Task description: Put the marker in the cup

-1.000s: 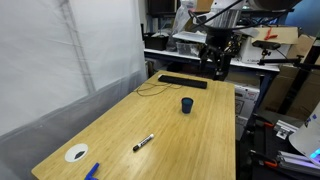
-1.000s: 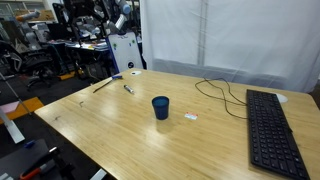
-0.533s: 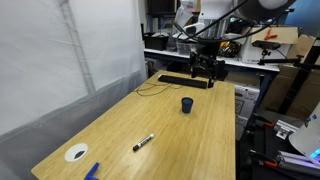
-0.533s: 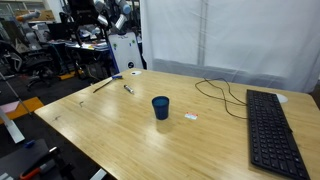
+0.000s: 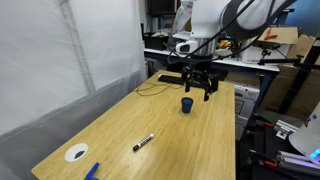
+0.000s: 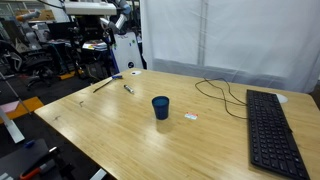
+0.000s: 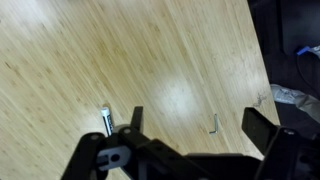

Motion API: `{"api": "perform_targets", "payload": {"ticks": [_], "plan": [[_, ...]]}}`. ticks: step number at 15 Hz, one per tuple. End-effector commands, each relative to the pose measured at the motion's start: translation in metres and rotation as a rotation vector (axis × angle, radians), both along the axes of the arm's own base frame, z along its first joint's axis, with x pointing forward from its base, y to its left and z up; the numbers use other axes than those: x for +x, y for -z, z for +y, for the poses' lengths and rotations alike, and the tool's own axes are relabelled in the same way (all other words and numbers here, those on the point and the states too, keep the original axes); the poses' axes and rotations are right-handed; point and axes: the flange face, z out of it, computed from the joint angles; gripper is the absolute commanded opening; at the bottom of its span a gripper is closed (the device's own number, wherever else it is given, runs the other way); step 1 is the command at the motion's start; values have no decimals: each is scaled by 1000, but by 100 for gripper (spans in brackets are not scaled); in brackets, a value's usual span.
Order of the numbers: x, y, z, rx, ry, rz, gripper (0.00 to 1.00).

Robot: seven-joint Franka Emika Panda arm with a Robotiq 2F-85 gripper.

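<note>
The marker [image 5: 143, 143], black with a white section, lies flat on the wooden table toward its near end; it also shows in an exterior view [image 6: 128, 89]. The small dark blue cup [image 5: 186, 103] stands upright mid-table, also seen in an exterior view [image 6: 160, 107]. My gripper [image 5: 200, 86] hangs high above the table on the near side of the cup, over the area beside the marker. In the wrist view its jaws [image 7: 200, 125] are open and empty over bare wood. A small white-and-dark stick [image 7: 106, 122], likely the marker, peeks out beside one finger.
A black keyboard [image 5: 178, 80] lies at the far end, with a thin cable beside it; it also shows in an exterior view [image 6: 272, 130]. A white disc [image 5: 76, 153] and a flat blue object [image 5: 92, 171] lie at the near corner. A small hex key [image 7: 214, 123] lies on the wood.
My gripper has come down and a little sideways, still high above the table on the near side of the cup. The marker and cup have not moved.
</note>
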Motion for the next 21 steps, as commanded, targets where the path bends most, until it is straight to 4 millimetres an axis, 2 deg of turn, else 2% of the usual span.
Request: {"api": "perform_targets", "payload": {"ticks": [1,3,5,11,16,18,19,20,21], "plan": [[42,30,-3,36,-130,29,100],[62,44,-6,33,-172,43,100],[79,47,0,32,-195,30,100],[106,56,49,49,-242,-24,100],[132,89,74,-38,-284,-39,100],[138,99,87,-27,-338,-16,100],[136,98,93,14,-389,0,100],[131,106,88,-16,-329,-21,100],[131,107,95,-5,-354,-18,100]]}}
